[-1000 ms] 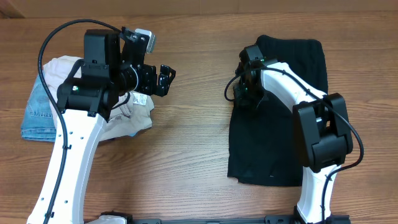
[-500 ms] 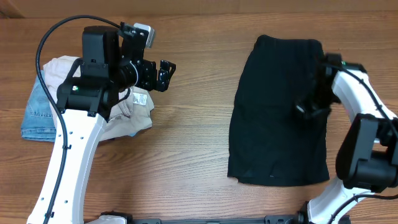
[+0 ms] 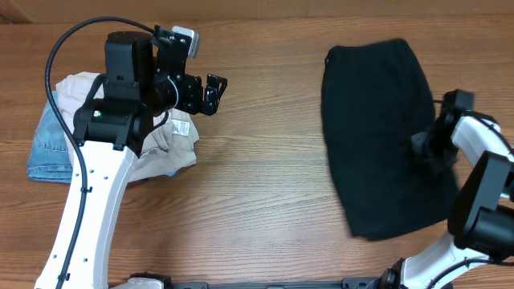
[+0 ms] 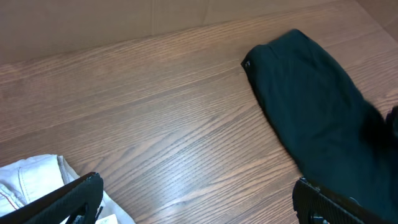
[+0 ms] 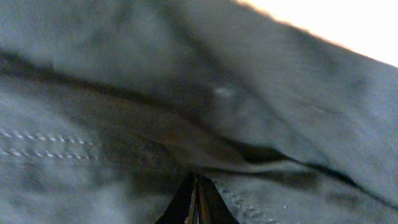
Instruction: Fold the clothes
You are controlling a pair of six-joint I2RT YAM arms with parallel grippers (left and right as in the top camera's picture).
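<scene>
A black garment (image 3: pixel 377 128) lies flat at the right of the wooden table, turned slightly; it also shows in the left wrist view (image 4: pixel 317 106). My right gripper (image 3: pixel 430 148) sits at its right edge, shut on the black fabric (image 5: pixel 199 124), which fills the right wrist view. My left gripper (image 3: pixel 210 95) is open and empty above bare wood, left of the black garment; its fingers show in the left wrist view (image 4: pixel 199 202). A pile of folded clothes, cream on top (image 3: pixel 165 140) and denim (image 3: pixel 48 148) below, lies under the left arm.
The wooden table (image 3: pixel 257 193) is bare between the pile and the black garment. A cardboard-coloured wall (image 4: pixel 93 18) runs along the far table edge. The black garment lies close to the right edge of the overhead view.
My right gripper has swept from the garment's left edge across to its right edge, dragging the garment rightward and rotating it. The left arm has barely moved.
</scene>
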